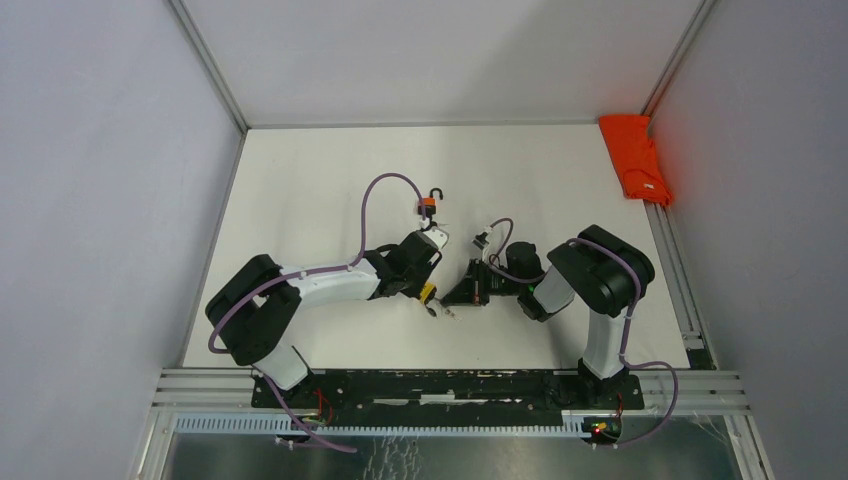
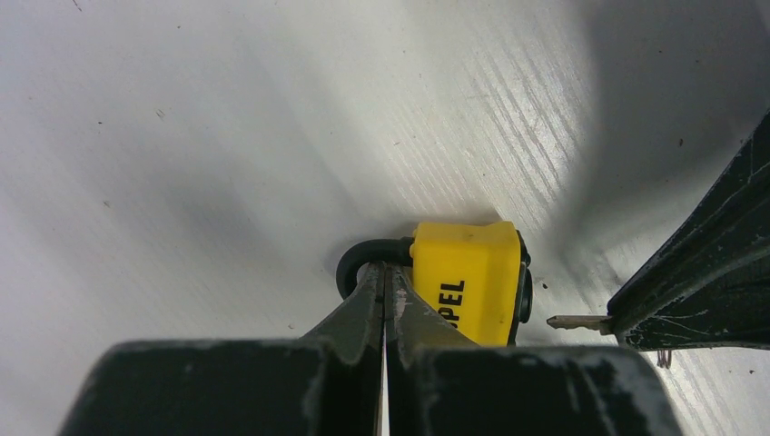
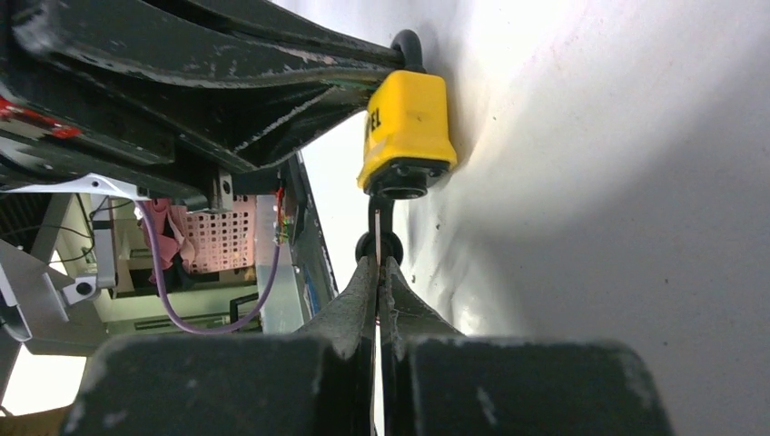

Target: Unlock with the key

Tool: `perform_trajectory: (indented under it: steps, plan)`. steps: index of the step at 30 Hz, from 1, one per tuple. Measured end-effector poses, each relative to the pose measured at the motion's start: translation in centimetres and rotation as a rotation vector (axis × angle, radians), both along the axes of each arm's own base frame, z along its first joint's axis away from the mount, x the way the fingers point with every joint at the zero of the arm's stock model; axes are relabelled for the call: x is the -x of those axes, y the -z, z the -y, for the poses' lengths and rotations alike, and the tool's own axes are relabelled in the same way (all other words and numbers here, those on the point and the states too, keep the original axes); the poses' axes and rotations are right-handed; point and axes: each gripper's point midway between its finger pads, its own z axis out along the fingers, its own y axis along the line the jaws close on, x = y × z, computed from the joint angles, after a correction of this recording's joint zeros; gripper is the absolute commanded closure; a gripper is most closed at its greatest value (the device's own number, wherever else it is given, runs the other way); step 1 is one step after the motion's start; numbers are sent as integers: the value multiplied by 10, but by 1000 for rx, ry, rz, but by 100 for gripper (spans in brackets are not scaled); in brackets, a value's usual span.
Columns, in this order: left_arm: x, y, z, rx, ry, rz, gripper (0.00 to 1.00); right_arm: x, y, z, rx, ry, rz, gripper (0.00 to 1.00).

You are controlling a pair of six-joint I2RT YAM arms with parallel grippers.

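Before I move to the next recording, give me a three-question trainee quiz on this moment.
1. True or false: the key is already inside the yellow padlock.
2. What is the left gripper clamped on? A) the key B) the yellow padlock C) nothing
3. Fill in: the right gripper is shut on the ____.

Key: 1 false, the left wrist view shows a gap between the key's tip and the lock; 2 B; 3 key.
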Motion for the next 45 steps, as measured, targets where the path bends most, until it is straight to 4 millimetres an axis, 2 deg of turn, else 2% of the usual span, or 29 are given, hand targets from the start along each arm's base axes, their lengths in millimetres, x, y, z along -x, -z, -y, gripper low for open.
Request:
perform_trajectory:
  steps: [5, 23, 45]
  plan:
    - [0, 0, 0, 0, -2, -1, 98, -3, -3, -2, -23, 17, -9, 100]
    - [1, -3, 0, 10, -11, -1, 98, -6, 10, -2, -1, 46, -60, 100]
    - [1, -3, 0, 12, -12, 0, 98, -12, 9, -8, -13, 43, -67, 100]
